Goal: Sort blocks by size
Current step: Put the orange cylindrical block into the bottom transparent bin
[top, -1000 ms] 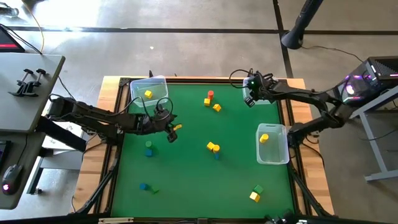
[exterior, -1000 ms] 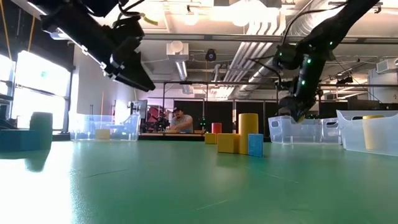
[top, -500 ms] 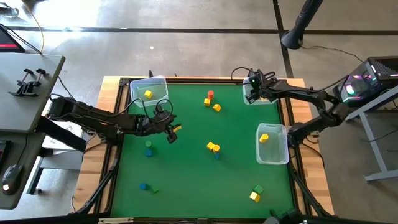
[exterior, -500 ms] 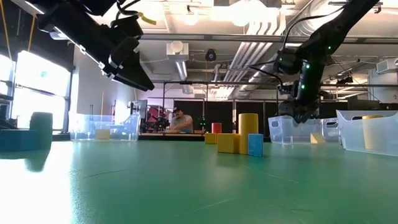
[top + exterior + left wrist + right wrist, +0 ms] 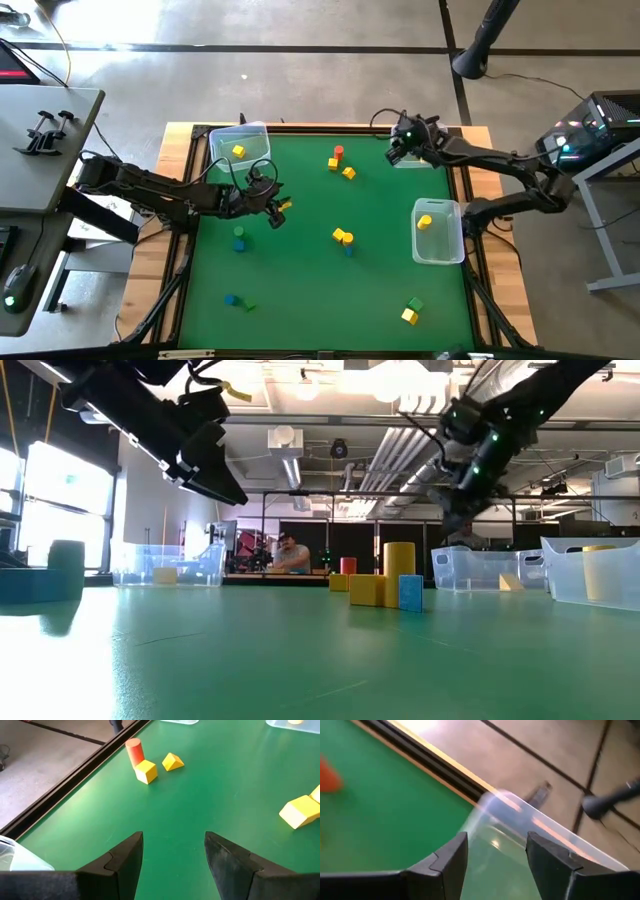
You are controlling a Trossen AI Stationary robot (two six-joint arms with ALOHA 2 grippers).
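Small blocks lie scattered on the green mat (image 5: 300, 280): a red cylinder (image 5: 339, 152) with a yellow cube and a yellow wedge (image 5: 348, 173) at the far middle, and yellow blocks (image 5: 343, 236) with a blue one at the centre. My left gripper (image 5: 277, 210) hovers open and empty left of centre; its wrist view (image 5: 172, 855) looks toward the red cylinder (image 5: 134, 751) and yellow cube (image 5: 146, 771). My right gripper (image 5: 399, 142) is open and empty, raised over the far right clear bin (image 5: 520, 835).
A clear bin (image 5: 240, 145) at the far left holds a yellow block. A clear bin (image 5: 438, 232) at the right holds a yellow cylinder. Green and blue blocks (image 5: 239, 238) lie at the left, blue and green (image 5: 236, 301) at the near left, green and yellow (image 5: 411, 310) at the near right.
My right gripper has risen above the far right bin and gone a little toward the table's far edge. My left arm has kept still.
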